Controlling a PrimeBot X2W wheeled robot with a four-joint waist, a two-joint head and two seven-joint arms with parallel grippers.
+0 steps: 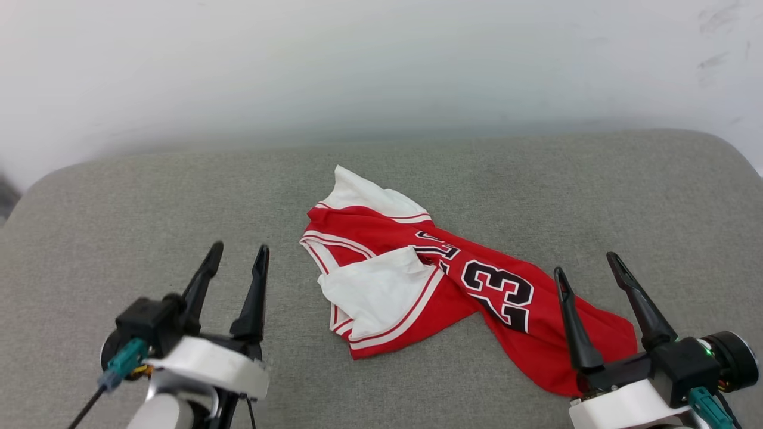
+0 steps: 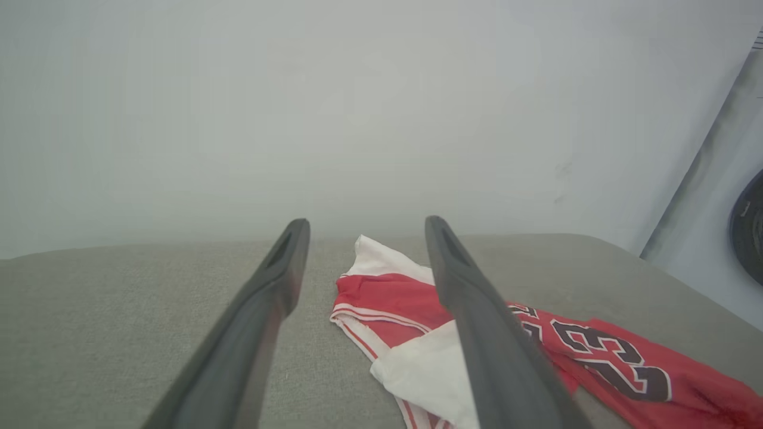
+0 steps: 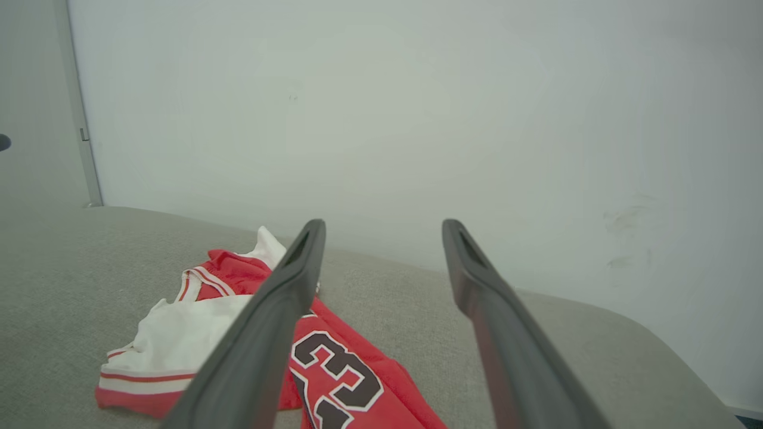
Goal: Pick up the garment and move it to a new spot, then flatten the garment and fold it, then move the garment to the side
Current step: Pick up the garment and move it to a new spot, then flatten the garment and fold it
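**Red garment (image 1: pixel 417 298) lies crumpled on the grey surface (image 1: pixel 149 196)**

It lies near the middle of the surface, running slantwise from towards the far edge down towards the near right corner. The body is red, with white short sleeves trimmed in red-white stripes. One sleeve is flopped over the front and the other points at the far edge. A black, white-outlined "23" shows; the lettering beside it is lost in folds.

garment (image 1: pixel 477 298): red, white sleeves, black "23" | cushion (image 1: pixel 119 208): grey
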